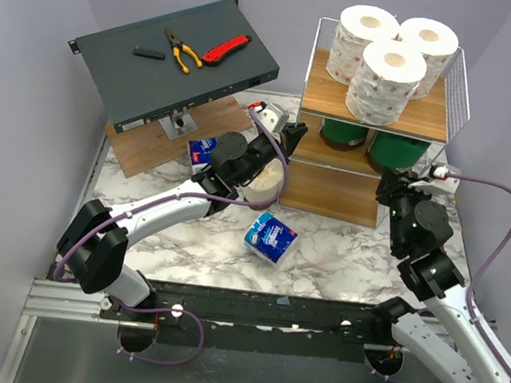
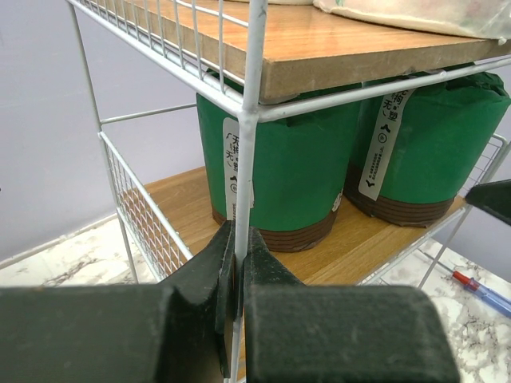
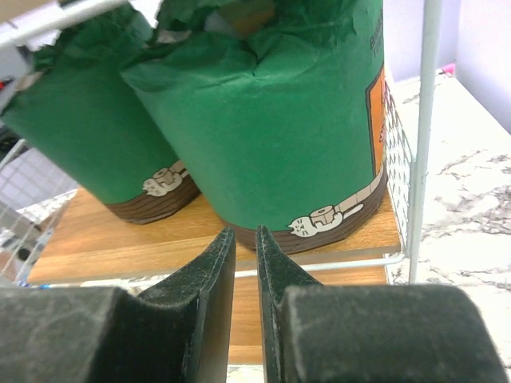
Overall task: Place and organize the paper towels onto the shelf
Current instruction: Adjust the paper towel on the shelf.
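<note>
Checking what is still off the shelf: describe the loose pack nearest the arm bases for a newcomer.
Find the white wire shelf at the back right of the marble table. On the tabletop in front of its left corner lies a blue-and-white wrapped pack. A second pack sits half hidden by the left arm beside the wooden board; this one lies alone.

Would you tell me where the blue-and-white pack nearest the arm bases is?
In the top view, the blue-and-white pack lies near the middle of the marble table, just in front of the shelf and its left corner.
</note>
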{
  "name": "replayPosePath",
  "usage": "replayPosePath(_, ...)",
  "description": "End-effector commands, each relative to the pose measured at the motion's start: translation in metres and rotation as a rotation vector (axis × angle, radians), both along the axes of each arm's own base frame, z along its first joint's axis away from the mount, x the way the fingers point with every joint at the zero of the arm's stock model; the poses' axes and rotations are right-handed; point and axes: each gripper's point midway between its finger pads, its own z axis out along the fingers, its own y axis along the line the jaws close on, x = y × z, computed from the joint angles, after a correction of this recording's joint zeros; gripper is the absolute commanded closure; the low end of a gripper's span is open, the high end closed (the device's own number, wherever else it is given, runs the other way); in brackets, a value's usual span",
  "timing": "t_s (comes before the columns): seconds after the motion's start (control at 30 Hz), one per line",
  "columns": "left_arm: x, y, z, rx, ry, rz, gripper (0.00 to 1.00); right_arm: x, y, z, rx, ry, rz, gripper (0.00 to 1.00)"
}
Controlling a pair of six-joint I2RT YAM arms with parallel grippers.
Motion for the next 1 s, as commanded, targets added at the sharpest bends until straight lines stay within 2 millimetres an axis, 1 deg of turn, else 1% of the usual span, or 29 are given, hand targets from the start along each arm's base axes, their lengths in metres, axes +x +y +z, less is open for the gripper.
replayPosePath(0.0, -0.008, -0.008, 0.002, -0.034, 0.029, -0.050, 1.00, 0.014, -0.012, -0.007, 0.018, -0.016, -0.122, 0.81)
replayPosePath(0.13, -0.008, -0.008, 0.001, -0.033, 0.031, -0.052, 1.00, 0.027, -0.012, -0.012, 0.027, -0.030, -0.169, 0.81)
replayPosePath(0.27, -0.008, -0.009, 0.000, -0.033, 0.032, -0.055, 1.00, 0.042, -0.007, -0.019, 0.022, -0.025, -0.188, 0.81)
replayPosePath(0.5, -0.009, -0.010, -0.002, -0.030, 0.036, -0.059, 1.00, 0.058, -0.001, -0.021, 0.017, -0.042, -0.209, 0.81)
replayPosePath(0.6, -0.008, -0.010, -0.002, -0.033, 0.039, -0.061, 1.00, 0.057, 0.001, -0.019, 0.018, -0.045, -0.192, 0.81)
replayPosePath(0.67, -0.008, -0.010, -0.002, -0.033, 0.037, -0.059, 1.00, 0.052, 0.000, -0.019, 0.024, -0.055, -0.176, 0.80)
replayPosePath(0.73, -0.008, -0.009, -0.002, -0.032, 0.036, -0.054, 1.00, 0.044, 0.001, -0.016, 0.009, -0.065, -0.140, 0.77)
replayPosePath(0.8, -0.007, -0.009, -0.002, -0.030, 0.034, -0.052, 1.00, 0.036, 0.002, -0.013, 0.010, -0.066, -0.106, 0.71)
replayPosePath(0.87, -0.007, -0.010, -0.002, -0.031, 0.036, -0.055, 1.00, 0.029, 0.002, -0.012, 0.003, -0.059, -0.080, 0.59)
replayPosePath(0.97, -0.007, -0.010, -0.004, -0.030, 0.040, -0.054, 1.00, 0.022, -0.001, -0.013, -0.005, -0.046, -0.075, 0.30)
